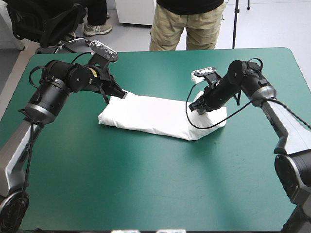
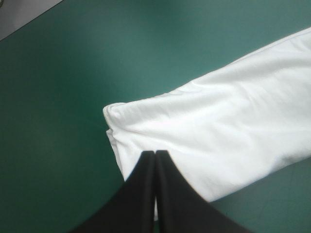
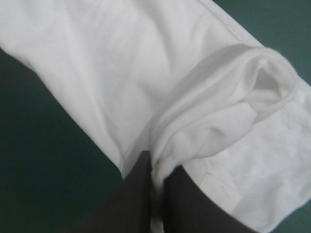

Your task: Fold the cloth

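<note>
The white T-shirt lies as a long folded bundle across the middle of the table. My left gripper is at the bundle's far left corner. In the left wrist view its black fingers meet in a point on the T-shirt edge, with a thin white strip between them. My right gripper is at the bundle's far right end. Its nearly shut fingers pinch a raised, rumpled fold of the T-shirt.
Bare teal-green cover runs from the bundle to the table's near edge, and a narrower band lies behind the bundle. A corner of the table's edge shows far ahead of the left gripper.
</note>
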